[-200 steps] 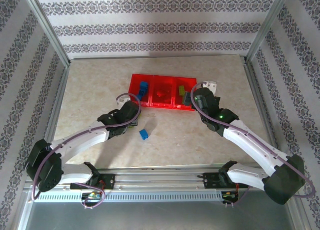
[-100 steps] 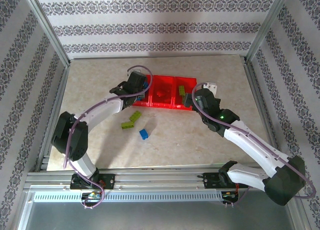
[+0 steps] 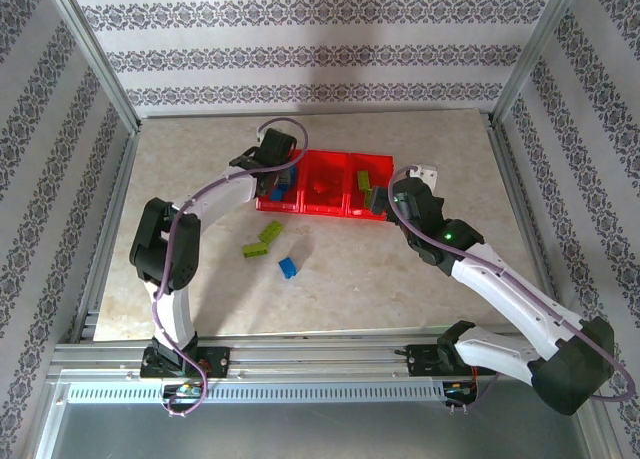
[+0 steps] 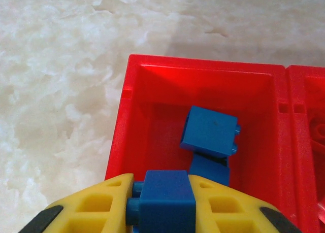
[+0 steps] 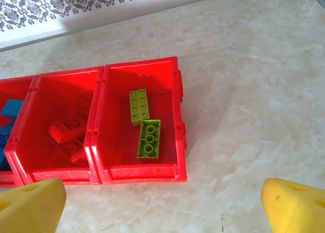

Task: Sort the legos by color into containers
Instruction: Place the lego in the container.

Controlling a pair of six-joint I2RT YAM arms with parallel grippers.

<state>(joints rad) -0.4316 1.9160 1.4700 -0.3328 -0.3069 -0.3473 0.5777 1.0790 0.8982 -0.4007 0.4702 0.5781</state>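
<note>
Blue lego is sitting clamped in my left hand above the left compartment of the tray, matching the blues inside; my right hand is hanging wide apart near the greens.

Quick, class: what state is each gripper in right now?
Left gripper: closed on a small blue plastic studded brick.
Right gripper: open, holding nothing.

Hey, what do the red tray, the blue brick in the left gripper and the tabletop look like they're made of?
Red tray: glossy moulded plastic, light glowing through its walls.
Blue brick in the left gripper: hard plastic, satin sheen, crisp edges.
Tabletop: marble-look, cream veining; possibly laminate.
</note>
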